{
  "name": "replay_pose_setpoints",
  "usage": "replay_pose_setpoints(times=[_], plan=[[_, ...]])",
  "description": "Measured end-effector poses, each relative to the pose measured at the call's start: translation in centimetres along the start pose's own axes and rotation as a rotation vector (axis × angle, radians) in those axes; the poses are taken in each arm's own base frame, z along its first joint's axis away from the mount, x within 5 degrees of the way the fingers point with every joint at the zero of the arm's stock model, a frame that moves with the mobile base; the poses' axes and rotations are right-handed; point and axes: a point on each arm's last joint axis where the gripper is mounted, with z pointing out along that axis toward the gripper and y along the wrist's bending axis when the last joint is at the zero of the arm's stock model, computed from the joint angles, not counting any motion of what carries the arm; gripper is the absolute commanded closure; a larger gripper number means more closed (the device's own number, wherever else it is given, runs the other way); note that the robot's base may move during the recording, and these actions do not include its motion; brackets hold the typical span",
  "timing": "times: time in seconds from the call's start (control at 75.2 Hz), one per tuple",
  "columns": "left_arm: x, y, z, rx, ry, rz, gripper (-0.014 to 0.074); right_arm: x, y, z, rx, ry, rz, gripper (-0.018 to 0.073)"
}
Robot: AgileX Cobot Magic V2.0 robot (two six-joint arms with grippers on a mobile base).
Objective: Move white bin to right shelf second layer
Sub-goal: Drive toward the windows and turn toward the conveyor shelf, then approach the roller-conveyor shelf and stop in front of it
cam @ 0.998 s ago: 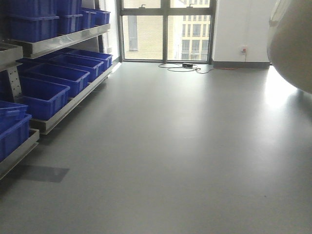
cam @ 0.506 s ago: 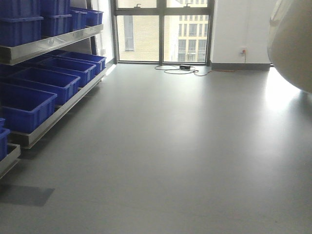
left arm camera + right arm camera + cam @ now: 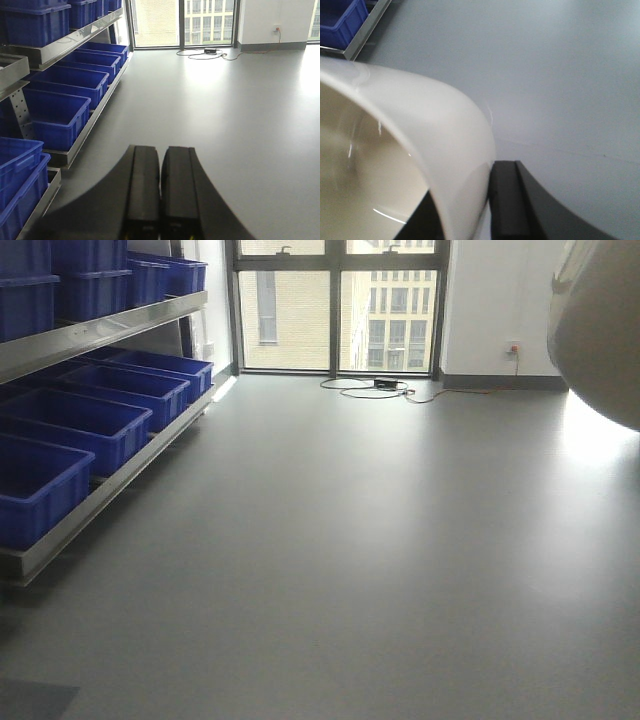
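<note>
The cream-white glossy plastic bin (image 3: 420, 115) is in the grip of the right end effector (image 3: 465, 210), held above the smooth grey floor (image 3: 350, 540). Its black fingers (image 3: 507, 200) are clamped on the bin's wall just below the rounded rim, one outside and a dark shape that looks like the other inside the tub. From the front, a large pale curved blur fills the edge of the view at 2 o'clock. It is probably the bin's outer side, though it sits too close to the lens to be sure.

The left end effector (image 3: 160, 200) hangs over the floor with its two black fingers pressed together and nothing between them.

At 9 to 10 o'clock a stainless steel rack (image 3: 100, 335) runs along the wall, both levels lined with blue rectangular plastic crates (image 3: 70, 420). At 12 o'clock stands a tall dark-framed window (image 3: 335, 305), with a black cable (image 3: 370, 388) coiled loosely on the floor just before it.
</note>
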Motion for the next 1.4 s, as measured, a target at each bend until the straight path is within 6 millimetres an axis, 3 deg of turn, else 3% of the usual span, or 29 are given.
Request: replay_pose_setpoints(times=[1.397], plan=[[0.00,0.00,0.00,0.000,0.000,0.000,0.0512,0.02,0.00,0.00,0.000,0.002,0.000,0.0503]])
